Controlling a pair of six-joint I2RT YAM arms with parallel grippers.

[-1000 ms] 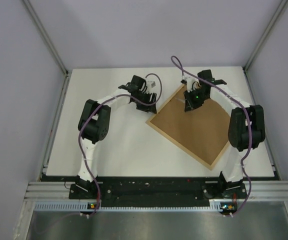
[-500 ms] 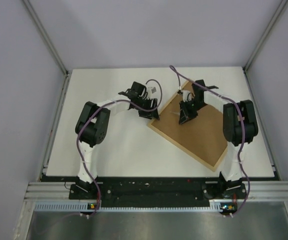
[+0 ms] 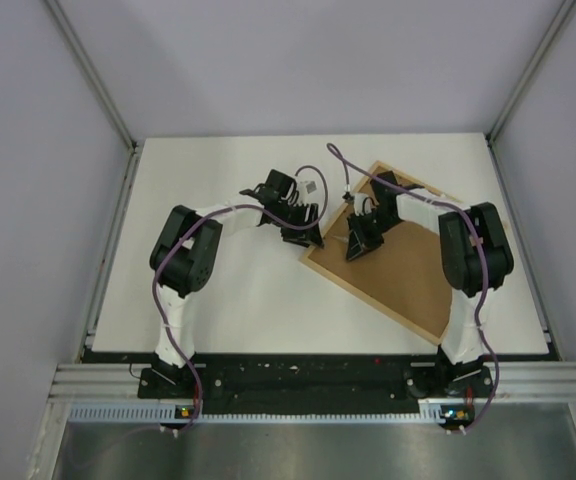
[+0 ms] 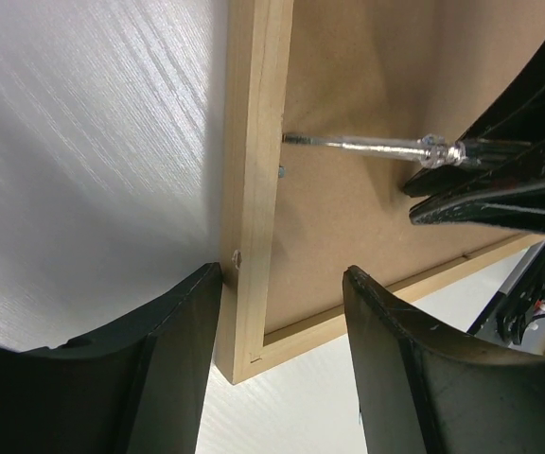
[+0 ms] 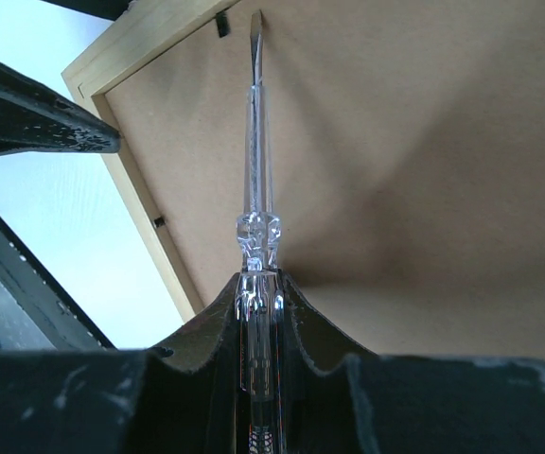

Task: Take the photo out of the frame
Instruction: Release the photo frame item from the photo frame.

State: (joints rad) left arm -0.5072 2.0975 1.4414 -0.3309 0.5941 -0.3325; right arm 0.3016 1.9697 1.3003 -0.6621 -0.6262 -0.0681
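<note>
1. A white bench [image 3: 218, 300] sits inside grey walls. The frame [image 3: 408, 275] lies back-up and askew on the bench's right half, one corner near the far edge. I cannot see the photo; I presume it sits beneath the brown backing.
2. My right gripper [image 5: 258, 284] is clamped on a clear-handled screwdriver [image 5: 256, 142], whose blade tip sits at the rail's inner edge beside a small dark clip [image 5: 223, 24].
3. My left gripper [image 4: 282, 279] stands wide, jaws astride the rail near the frame's corner.
4. I judge this to be the clip-releasing step. Next I should lever the clip aside gently while the left gripper steadies the rail, without gouging the backing.
</note>
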